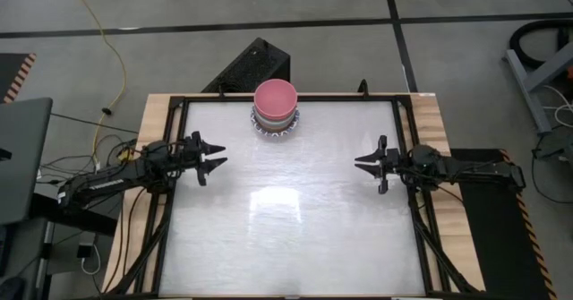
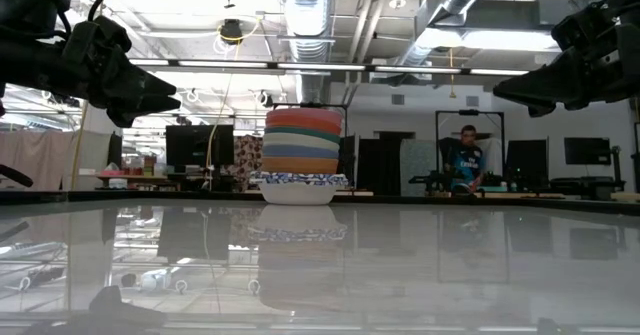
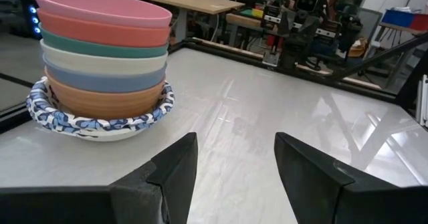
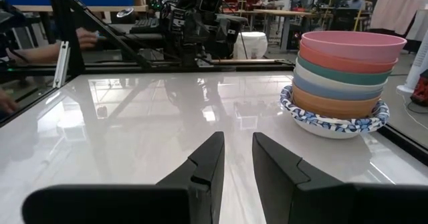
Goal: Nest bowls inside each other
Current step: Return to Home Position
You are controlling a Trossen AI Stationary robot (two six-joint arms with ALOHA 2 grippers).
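At the table's (image 1: 286,219) far edge the stack (image 1: 275,108) stands tall, nested and close to the frame, so I reckon a jolt could tip it off. The left gripper (image 1: 221,156) is about half open and empty, and the right gripper (image 1: 360,164) is narrowly parted and empty. Both are well clear.

I count one stack (image 3: 103,70) on the table (image 1: 286,228), six plain in all: one pink bowl (image 3: 100,11), one red (image 3: 100,31), one green (image 3: 100,48), one cream (image 3: 100,63), one blue (image 3: 100,80), one orange (image 3: 100,100). Beneath them I make out one blue-patterned rim (image 3: 100,125); any more nested there I cannot count.
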